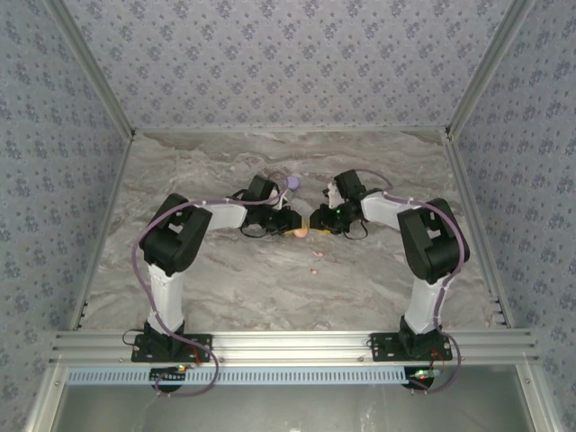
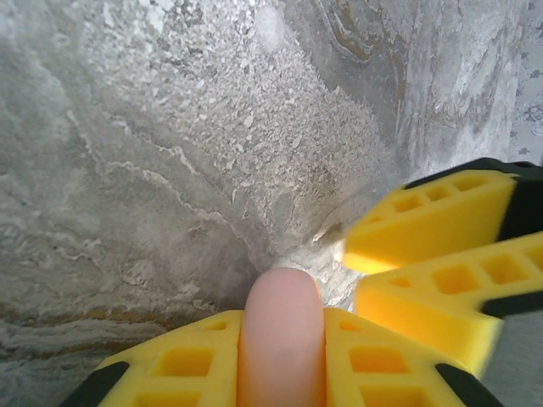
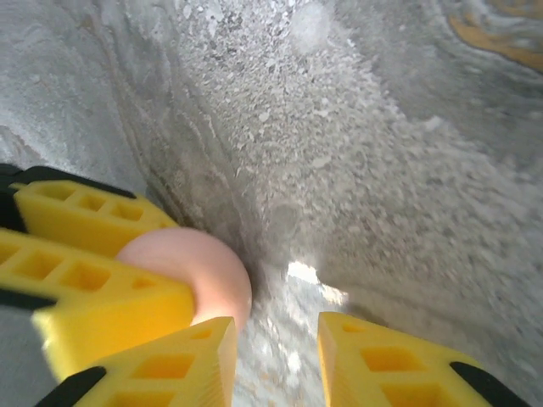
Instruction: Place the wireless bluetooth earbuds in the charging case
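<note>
One pink case [image 2: 282, 292] is clamped edge-on by the left gripper [image 2: 280, 331]; the right gripper [image 3: 276, 331] is parted, empty. Nearby, a pink earbud [image 1: 314, 255] is seen loose on the table [image 1: 225, 288]; insertion is judged not done.

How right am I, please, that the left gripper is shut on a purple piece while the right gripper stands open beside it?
Only the colour is wrong: the left wrist view shows the left gripper shut on a salmon-pink piece; the right gripper stands open beside it.
</note>
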Controlling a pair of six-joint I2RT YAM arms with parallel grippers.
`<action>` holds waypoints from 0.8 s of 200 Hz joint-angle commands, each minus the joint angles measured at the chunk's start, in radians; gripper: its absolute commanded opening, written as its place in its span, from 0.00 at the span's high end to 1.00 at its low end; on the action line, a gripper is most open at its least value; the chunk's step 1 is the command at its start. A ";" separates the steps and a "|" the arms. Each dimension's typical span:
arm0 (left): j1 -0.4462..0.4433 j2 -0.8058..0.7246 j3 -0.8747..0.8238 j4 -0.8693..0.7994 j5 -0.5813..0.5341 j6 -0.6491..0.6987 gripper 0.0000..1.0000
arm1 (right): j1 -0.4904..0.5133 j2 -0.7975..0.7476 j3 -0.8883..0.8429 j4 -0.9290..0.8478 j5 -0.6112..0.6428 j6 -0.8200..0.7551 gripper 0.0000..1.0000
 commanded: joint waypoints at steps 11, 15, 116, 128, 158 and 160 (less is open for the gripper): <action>0.026 -0.133 -0.032 -0.032 -0.031 0.073 0.82 | -0.049 -0.159 -0.058 0.009 -0.012 -0.056 0.62; 0.030 -0.151 -0.036 -0.034 -0.033 0.083 0.82 | -0.055 -0.181 -0.068 0.016 -0.022 -0.063 0.61; 0.067 -0.457 -0.038 -0.061 0.196 0.326 0.82 | -0.095 -0.508 -0.138 0.118 -0.343 -0.200 0.41; 0.066 -0.480 -0.040 -0.055 0.216 0.335 0.82 | -0.082 -0.519 -0.132 0.116 -0.368 -0.217 0.40; 0.062 -0.524 -0.039 -0.050 0.248 0.351 0.81 | -0.047 -0.524 -0.112 0.105 -0.398 -0.245 0.38; 0.062 -0.525 -0.039 -0.050 0.249 0.352 0.81 | -0.044 -0.524 -0.112 0.106 -0.399 -0.246 0.38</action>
